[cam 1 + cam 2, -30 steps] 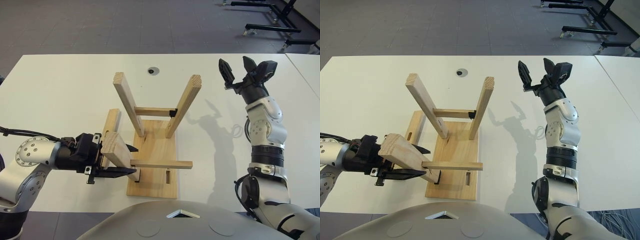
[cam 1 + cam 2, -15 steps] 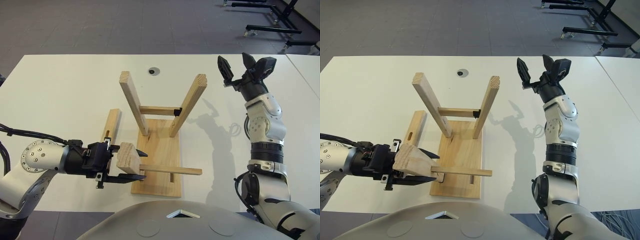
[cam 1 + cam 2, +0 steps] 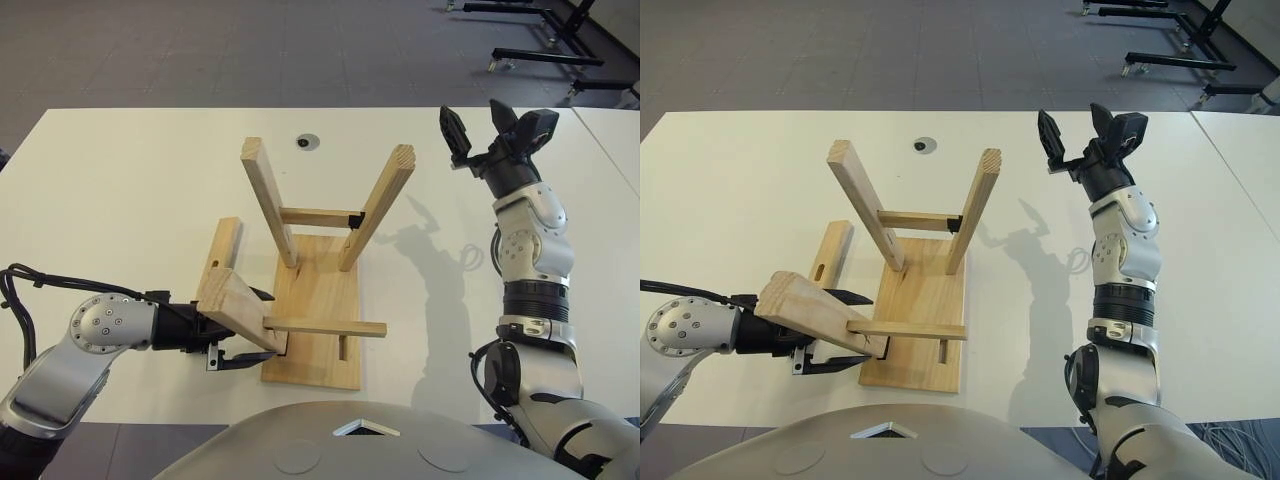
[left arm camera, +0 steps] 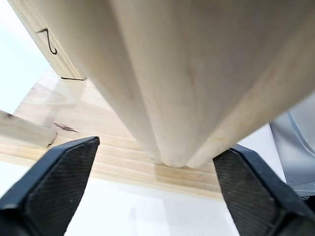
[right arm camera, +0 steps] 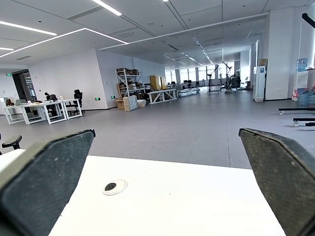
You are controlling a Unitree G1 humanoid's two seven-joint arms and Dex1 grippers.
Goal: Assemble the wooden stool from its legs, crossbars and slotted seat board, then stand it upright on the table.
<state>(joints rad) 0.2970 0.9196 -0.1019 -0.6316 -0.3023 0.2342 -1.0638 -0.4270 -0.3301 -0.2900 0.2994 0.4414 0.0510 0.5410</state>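
**Tilted leg over an unbraced board: watch the slot**

Your left pincer (image 3: 250, 330) is opening around a leg (image 3: 232, 305), which leans across its tips rather than standing upright. A crossbar (image 3: 330, 327) sticks out of that leg, away from the pincer and across the near end of the seat board (image 3: 320, 290). The board lies flat on the table (image 3: 130, 190), just beyond the pincer tips. Two more legs (image 3: 268, 203) (image 3: 377, 205) stand at the board's far end, joined by their own crossbar (image 3: 315, 216). A spare leg (image 3: 223, 250) lies on the table near the pincer, on its far side.

Your right pincer (image 3: 482, 125) is spread wide and raised, well apart from all of this, so nothing braces the board.

- If you press down with the leg leaning like this, its foot will likely miss or jam in the slot.
- Any sideways push could slide the loose board and rock the standing pair over.
- The crossbar's free end hangs unsupported, so a twist of your wrist may lever it out of the leg or drag it across the open slot (image 3: 343, 347).
- A wide swing could knock the spare leg.
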